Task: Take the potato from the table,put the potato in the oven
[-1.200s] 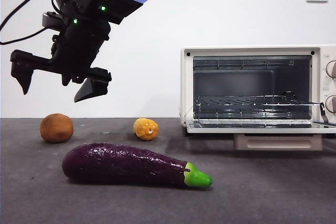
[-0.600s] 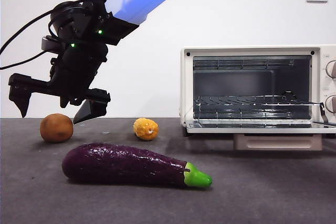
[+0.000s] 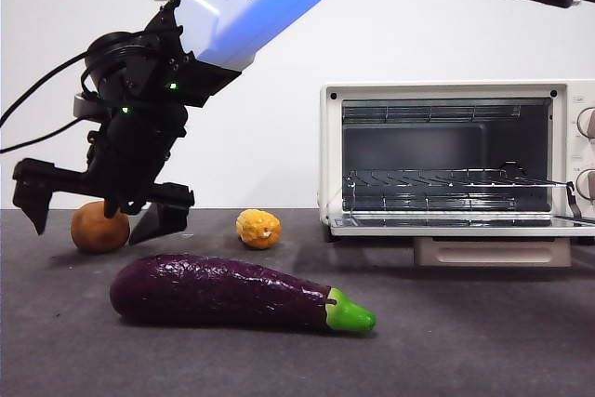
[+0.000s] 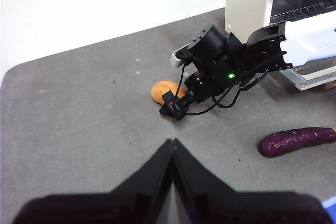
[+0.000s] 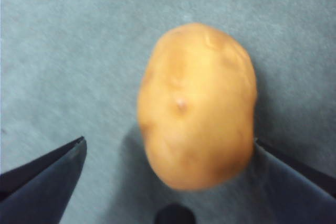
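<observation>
Dark grey speckled surface [image 3: 483, 341] carries everything. At its left end the roundish matte orange-brown potato [image 3: 93, 228] rests, with the right gripper [image 3: 100, 207] directly over it, fingers [image 3: 30, 194] spread wide and empty, straddling its narrow width; its long axis runs away from the wrist. Further right stands the cream-white boxy oven [image 3: 446, 157], door open. The left gripper [image 4: 172, 153] waits, pressed together.

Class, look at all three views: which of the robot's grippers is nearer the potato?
The right gripper: it hangs open just above the potato, jaws either side. The left gripper, shut, is well away across the table.
</observation>
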